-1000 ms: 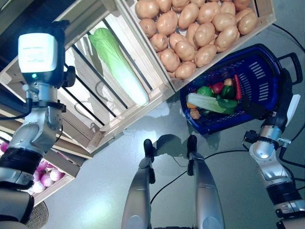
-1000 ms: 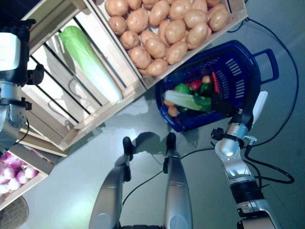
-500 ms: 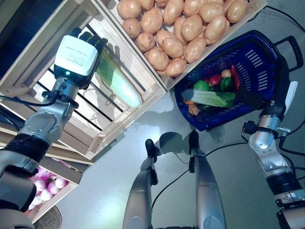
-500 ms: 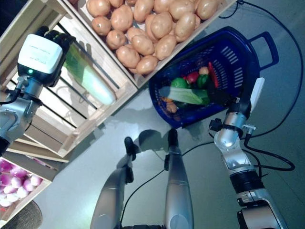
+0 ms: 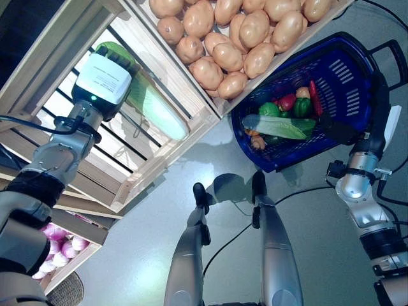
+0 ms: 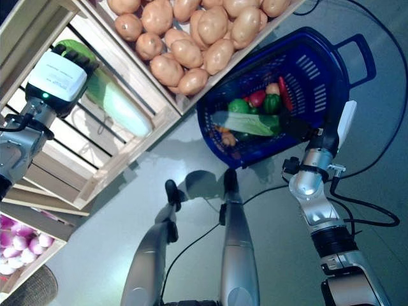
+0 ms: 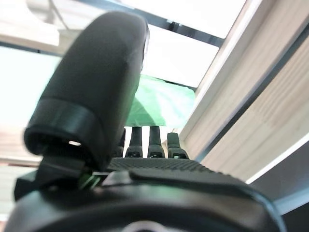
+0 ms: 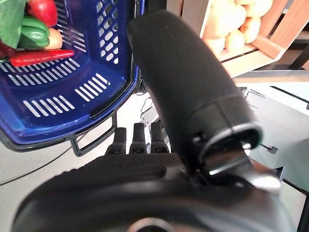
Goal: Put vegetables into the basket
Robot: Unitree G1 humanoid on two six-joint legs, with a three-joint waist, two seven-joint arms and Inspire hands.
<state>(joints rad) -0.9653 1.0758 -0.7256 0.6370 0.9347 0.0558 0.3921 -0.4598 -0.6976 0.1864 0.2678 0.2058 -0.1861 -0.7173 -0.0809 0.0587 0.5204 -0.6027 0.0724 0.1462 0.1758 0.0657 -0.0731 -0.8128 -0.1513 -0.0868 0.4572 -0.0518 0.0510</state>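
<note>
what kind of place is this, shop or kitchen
Most likely a mock grocery or market stall: slatted wooden crates hold loose potatoes and a napa cabbage, and a blue shopping basket of mixed vegetables sits on the floor by the right hand. No kitchen fittings show.

A blue plastic basket (image 6: pixel 319 70) sits on a pale grey floor (image 6: pixel 127 210) at about two o'clock, holding a long leafy cabbage (image 6: pixel 245 123), green peppers (image 6: pixel 272 102), a red tomato (image 6: pixel 257 97) and a red chili (image 6: pixel 285 94). The right hand (image 6: pixel 319 135) is at the basket's right end at about three o'clock; its fingers are hidden. At twelve o'clock a wooden crate (image 6: pixel 210 80) is filled with potatoes (image 6: pixel 191 38). At ten o'clock a slatted crate (image 6: pixel 83 159) holds another cabbage (image 6: pixel 118 105), with the left hand (image 6: pixel 70 60) over its leafy end. Pink onions (image 6: pixel 19 245) lie at eight o'clock.
</note>
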